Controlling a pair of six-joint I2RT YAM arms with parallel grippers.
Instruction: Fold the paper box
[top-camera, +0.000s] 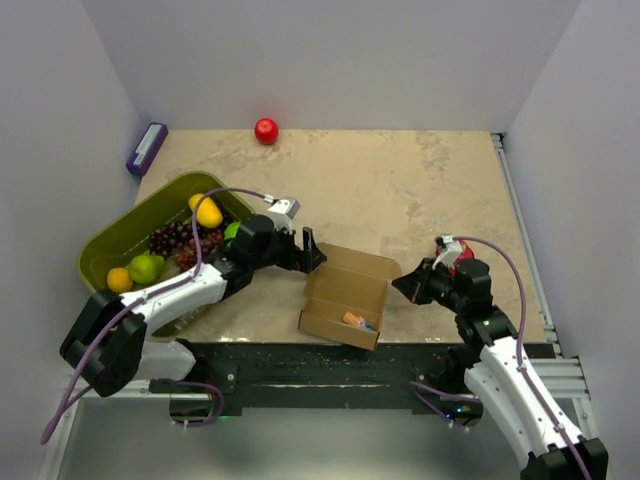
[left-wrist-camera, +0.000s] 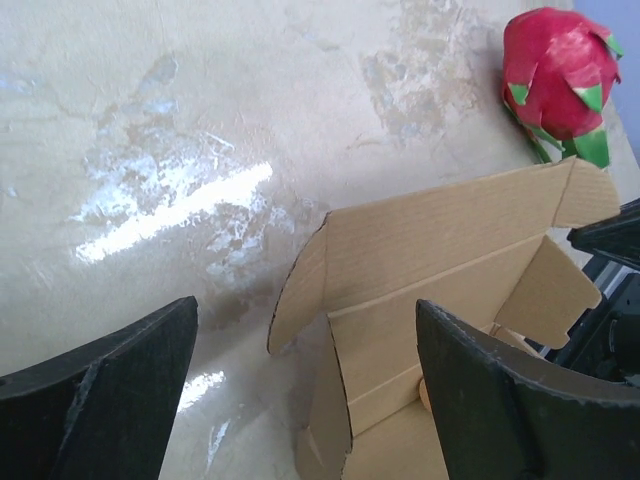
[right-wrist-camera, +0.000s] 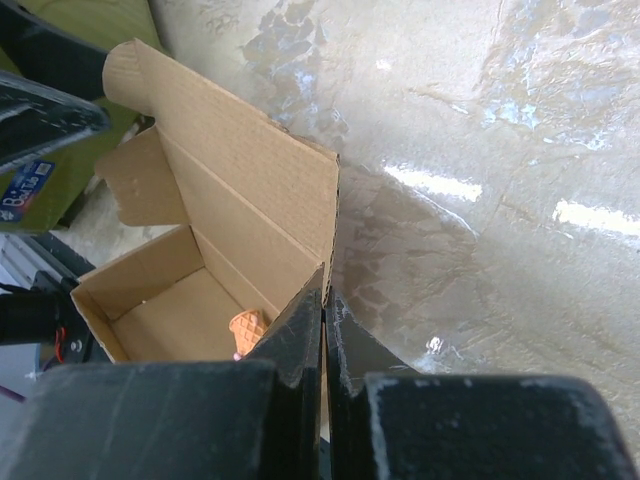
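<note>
Paper box (top-camera: 350, 285), lid raised: left gripper (top-camera: 314, 252) released at 10 o'clock; right gripper (top-camera: 401, 285) clenched at 3 o'clock. Unheld lid could have sprung open.

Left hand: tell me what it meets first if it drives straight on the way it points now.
Most likely the paper box: the open left hand faces its raised lid and side flap head-on; exact gap unclear.

The box (top-camera: 345, 295) sits near the table's (top-camera: 420, 180) front edge, with small items (top-camera: 357, 321) in it. The left gripper (top-camera: 312, 250) is just left of it, the right gripper (top-camera: 398, 285) at its right wall. A basket (top-camera: 105, 250) holding fruit lies far left, and a ball (top-camera: 266, 130) lies at the back edge.
</note>
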